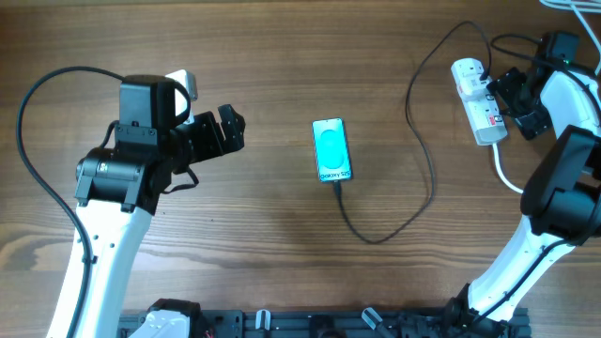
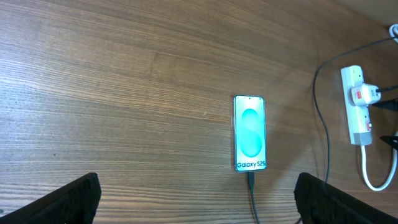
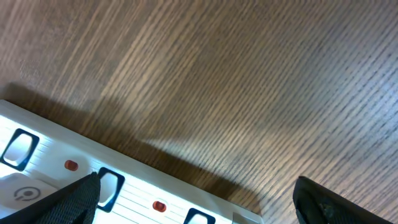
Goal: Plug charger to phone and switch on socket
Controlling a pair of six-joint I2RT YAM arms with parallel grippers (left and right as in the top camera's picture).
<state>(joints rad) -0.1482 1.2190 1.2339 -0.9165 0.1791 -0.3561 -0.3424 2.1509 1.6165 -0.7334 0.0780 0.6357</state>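
Overhead view: Galaxy S25 phone [image 1: 331,150] at centre, charger [image 1: 432,183] plugged into its lower end. Left gripper [image 1: 235,131], centre-left, gapes wide, empty. Right gripper [image 1: 504,100], likewise spread and empty, over socket [image 1: 474,94], upper right.

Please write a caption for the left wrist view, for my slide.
Lit teal phone, charger in its lower end, socket at far right.

The phone [image 1: 331,149] is laid mid-table [image 1: 263,75]. The charger [image 2: 252,193] is joined to its near end and looped rightward. The socket [image 1: 477,113] is set at the far right.
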